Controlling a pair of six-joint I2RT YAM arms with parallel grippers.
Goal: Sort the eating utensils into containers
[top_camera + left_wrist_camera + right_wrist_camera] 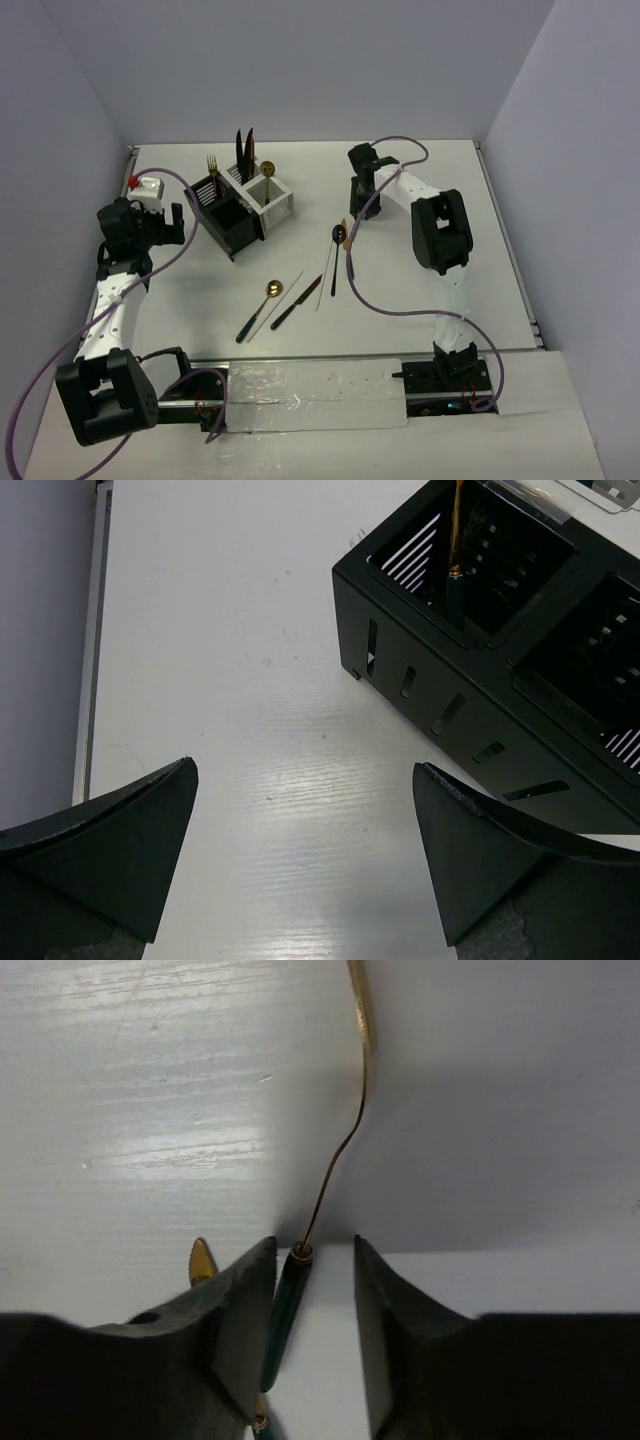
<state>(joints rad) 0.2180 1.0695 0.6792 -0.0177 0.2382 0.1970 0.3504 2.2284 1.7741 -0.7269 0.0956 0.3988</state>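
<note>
The containers stand at the back left, a black caddy (228,222) joined to a white caddy (272,200). A gold fork (212,166), dark utensils (245,152) and a gold spoon (267,170) stand in them. My right gripper (357,212) is low over the table, its jaws open on either side of a green-handled, gold-necked utensil (290,1300). The left finger (240,1300) touches the handle and the right finger (385,1310) stands apart from it. My left gripper (303,780) is wide open over bare table, beside the black caddy (470,720).
On the table lie a gold spoon with a green handle (256,312), pale chopsticks (277,304), a dark knife (296,302), a black spoon (336,256) and a gold serrated tip (203,1260) beside my right gripper. A purple cable (380,305) loops across the table.
</note>
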